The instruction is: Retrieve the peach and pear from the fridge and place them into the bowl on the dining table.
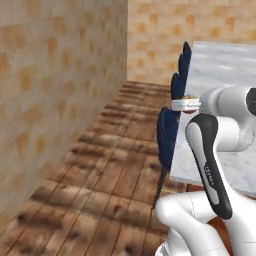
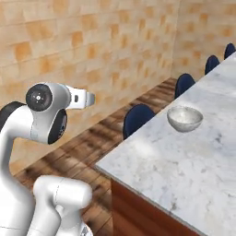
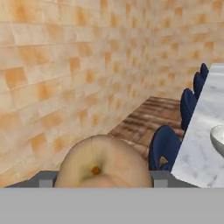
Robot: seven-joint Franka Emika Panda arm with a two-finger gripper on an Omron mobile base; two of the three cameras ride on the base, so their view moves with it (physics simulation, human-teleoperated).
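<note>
My gripper [image 3: 103, 179] is shut on the peach [image 3: 103, 162], a round tan-orange fruit wedged between the two grey fingertips [image 3: 46, 179]. In the left base view the gripper [image 1: 186, 104] hangs beside the near edge of the dining table [image 1: 225, 65], above a blue stool. From the right it [image 2: 85, 99] is held out to the left of the marble top [image 2: 184, 166], pointing along the wall. The whitish-grey bowl [image 2: 185, 118] stands upright on the table near its left edge, and its rim [image 3: 218, 140] shows ahead to the right of the hand. The pear and the fridge are out of view.
Several blue stools [image 2: 138, 119] [image 1: 167, 132] [image 3: 166, 146] line the table's left side. A tiled tan wall [image 2: 92, 50] runs along the left, with a strip of wooden floor [image 1: 110, 165] between it and the stools.
</note>
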